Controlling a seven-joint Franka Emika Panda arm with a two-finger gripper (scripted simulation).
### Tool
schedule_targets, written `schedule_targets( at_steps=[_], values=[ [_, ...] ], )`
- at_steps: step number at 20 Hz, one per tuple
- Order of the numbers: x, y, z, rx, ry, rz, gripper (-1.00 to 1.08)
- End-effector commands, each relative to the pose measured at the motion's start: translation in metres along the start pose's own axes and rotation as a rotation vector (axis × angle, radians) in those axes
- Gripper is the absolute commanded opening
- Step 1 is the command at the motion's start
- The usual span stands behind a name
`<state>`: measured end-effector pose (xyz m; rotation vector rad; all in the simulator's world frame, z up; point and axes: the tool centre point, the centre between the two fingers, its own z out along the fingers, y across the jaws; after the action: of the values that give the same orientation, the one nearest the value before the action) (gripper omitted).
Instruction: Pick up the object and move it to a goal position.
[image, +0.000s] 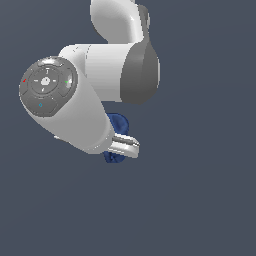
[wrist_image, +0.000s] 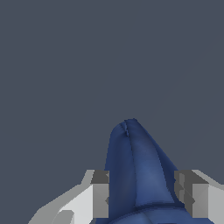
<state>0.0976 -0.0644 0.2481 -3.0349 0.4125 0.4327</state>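
The object is a small dark blue creased, tapering thing (wrist_image: 135, 170). In the wrist view it sits between my two grey finger pads (wrist_image: 99, 194), which press against its sides, so my gripper (wrist_image: 142, 197) is shut on it. In the exterior view only parts of the blue object (image: 119, 124) show, behind and below the white hand; the gripper (image: 122, 147) is mostly hidden by the arm. Whether the object rests on the surface or hangs above it I cannot tell.
The white arm with its grey joint cap (image: 47, 85) fills the upper middle of the exterior view. Around it lies only a plain dark grey-blue ground (image: 200, 200). No goal marker shows.
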Motion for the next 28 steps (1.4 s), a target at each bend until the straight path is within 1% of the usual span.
schedule_targets(
  at_steps=[1,13,28],
  values=[
    [0.005,0.002,0.005,0.002,-0.012,0.013,0.28],
    [0.016,0.009,0.022,0.006,-0.048,0.048,0.28],
    [0.016,0.010,0.027,0.007,-0.052,0.052,0.28]
  ],
)
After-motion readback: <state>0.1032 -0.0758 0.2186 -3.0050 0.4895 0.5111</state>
